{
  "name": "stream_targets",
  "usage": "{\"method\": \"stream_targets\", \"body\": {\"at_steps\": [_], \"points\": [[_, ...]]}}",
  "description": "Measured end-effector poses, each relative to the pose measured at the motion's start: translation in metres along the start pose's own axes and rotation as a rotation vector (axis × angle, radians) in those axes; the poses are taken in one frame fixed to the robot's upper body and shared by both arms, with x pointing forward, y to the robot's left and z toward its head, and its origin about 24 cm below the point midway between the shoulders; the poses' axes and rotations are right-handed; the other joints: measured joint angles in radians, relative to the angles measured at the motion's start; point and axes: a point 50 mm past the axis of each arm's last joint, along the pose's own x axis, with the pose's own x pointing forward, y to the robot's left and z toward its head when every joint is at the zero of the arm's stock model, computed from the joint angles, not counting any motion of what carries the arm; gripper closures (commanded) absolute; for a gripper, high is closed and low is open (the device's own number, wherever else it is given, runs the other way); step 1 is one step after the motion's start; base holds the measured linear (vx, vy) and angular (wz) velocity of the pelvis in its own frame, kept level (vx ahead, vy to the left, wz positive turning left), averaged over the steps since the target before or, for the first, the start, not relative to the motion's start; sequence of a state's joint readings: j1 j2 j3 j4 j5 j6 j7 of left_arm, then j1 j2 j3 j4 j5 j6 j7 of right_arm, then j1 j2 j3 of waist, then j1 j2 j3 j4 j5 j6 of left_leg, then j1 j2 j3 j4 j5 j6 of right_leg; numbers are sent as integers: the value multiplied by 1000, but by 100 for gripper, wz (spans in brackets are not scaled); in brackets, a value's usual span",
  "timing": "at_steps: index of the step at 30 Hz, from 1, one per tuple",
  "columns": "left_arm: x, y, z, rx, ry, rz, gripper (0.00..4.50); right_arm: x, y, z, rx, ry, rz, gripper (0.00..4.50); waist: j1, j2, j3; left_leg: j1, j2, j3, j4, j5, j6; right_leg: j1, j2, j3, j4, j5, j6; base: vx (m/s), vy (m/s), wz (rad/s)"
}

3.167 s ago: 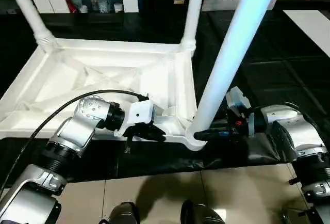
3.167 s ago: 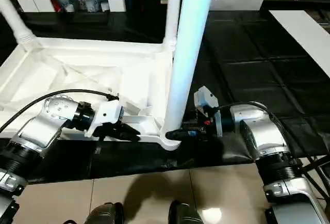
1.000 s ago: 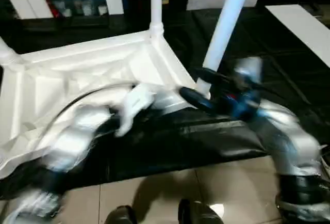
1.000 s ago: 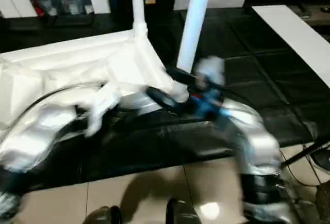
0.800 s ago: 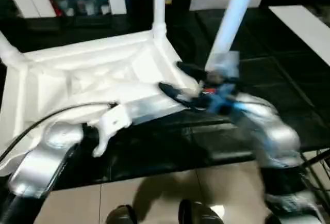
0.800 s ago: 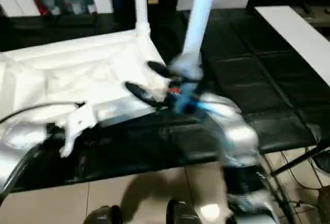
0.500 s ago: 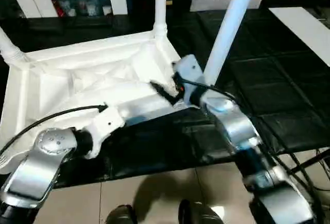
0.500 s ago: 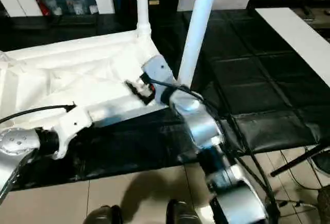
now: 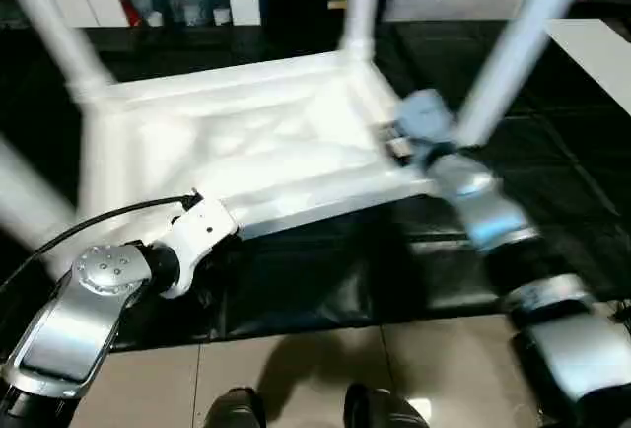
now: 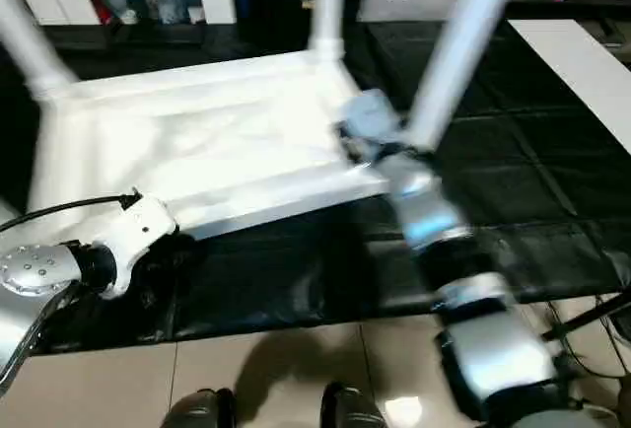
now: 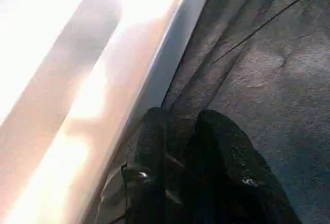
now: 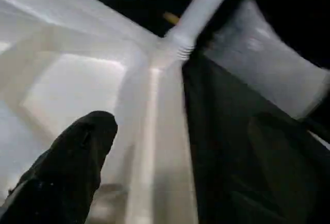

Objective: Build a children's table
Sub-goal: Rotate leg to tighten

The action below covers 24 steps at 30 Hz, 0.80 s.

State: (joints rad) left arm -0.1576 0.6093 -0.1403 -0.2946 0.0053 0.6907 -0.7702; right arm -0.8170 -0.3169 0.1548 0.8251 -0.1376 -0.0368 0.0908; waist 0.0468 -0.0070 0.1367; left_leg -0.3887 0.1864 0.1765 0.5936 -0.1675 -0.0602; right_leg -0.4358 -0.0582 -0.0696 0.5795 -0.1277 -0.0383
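The children's table (image 9: pixel 246 142) lies upside down on a black mat, ribbed underside up, with several white legs (image 9: pixel 518 34) standing in its corner sockets. My left gripper (image 11: pixel 193 118) rests low on the mat just outside the near rim (image 11: pixel 170 53), its black fingers (image 11: pixel 154 152) close together with nothing between them. My right gripper (image 9: pixel 387 142) reaches over the right rim beside the near-right leg. It is open, with one finger (image 12: pixel 77 162) above the underside and nothing held.
The black mat (image 9: pixel 325 270) spreads under and in front of the table. Beige floor tiles (image 9: pixel 444 369) and my feet (image 9: pixel 232 410) are nearest. A white cabinet shelf (image 9: pixel 173 4) stands at the back and a white board (image 9: pixel 601 43) lies far right.
The table has swung. My right gripper left the base of the near-right leg and now reaches over the rim. My left arm drew back from the rim, down and to the left.
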Motion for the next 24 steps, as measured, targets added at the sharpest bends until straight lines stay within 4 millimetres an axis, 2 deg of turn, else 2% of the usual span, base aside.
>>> {"method": "stream_targets", "body": {"at_steps": [4,6,9,11,12,15,16,19,22,24], "points": [[4,-1,2,-9,-16,38,335,-5,-36,-14,-28,44,-96,0,-9,0,0,0,0,0,0,0,0,0,0,0,1,0,0,0,0,0],[5,-2,1,-16,-17,55,335,-8,-49,-18,-21,50,-124,0,-16,0,0,0,1,0,1,0,0,-1,1,0,1,0,0,0,0,0],[4,-5,-8,-46,-17,76,335,-10,-58,-19,46,34,-69,0,-31,0,0,0,2,0,1,0,0,-1,2,-1,2,-1,1,0,0,0],[4,-9,-10,-88,-83,88,335,-12,-51,-18,185,4,54,0,-45,0,0,1,3,0,0,0,0,-1,2,-1,2,-1,1,0,0,0],[4,-10,-8,-95,-111,91,304,-13,-47,-18,217,0,97,0,-47,0,0,0,4,0,1,0,0,-2,3,-2,2,0,1,0,0,0],[-6,-13,-8,-220,-270,153,293,-23,-19,-17,378,-59,266,0,-57,0,0,1,4,0,0,0,0,-1,3,-2,1,-1,1,0,0,0],[-11,-13,-11,-258,-298,171,266,-28,-8,-19,427,-64,320,0,-57,0,0,0,5,-1,0,0,0,-2,3,-3,1,-1,1,0,0,0],[-24,-16,-22,-294,-314,197,255,-42,10,-19,440,-91,411,0,-51,1,1,2,5,-1,0,0,0,0,3,-3,0,-1,1,0,0,0],[-33,-29,-40,-326,-280,152,222,-60,27,-10,437,-162,533,0,-48,1,1,3,4,-1,-1,0,0,1,3,-3,-2,-1,2,0,0,0],[-37,-30,-42,-328,-291,131,210,-69,33,-5,447,-189,594,0,-43,1,1,1,4,-1,-1,0,0,0,3,-3,-4,-1,2,0,0,0]]}}
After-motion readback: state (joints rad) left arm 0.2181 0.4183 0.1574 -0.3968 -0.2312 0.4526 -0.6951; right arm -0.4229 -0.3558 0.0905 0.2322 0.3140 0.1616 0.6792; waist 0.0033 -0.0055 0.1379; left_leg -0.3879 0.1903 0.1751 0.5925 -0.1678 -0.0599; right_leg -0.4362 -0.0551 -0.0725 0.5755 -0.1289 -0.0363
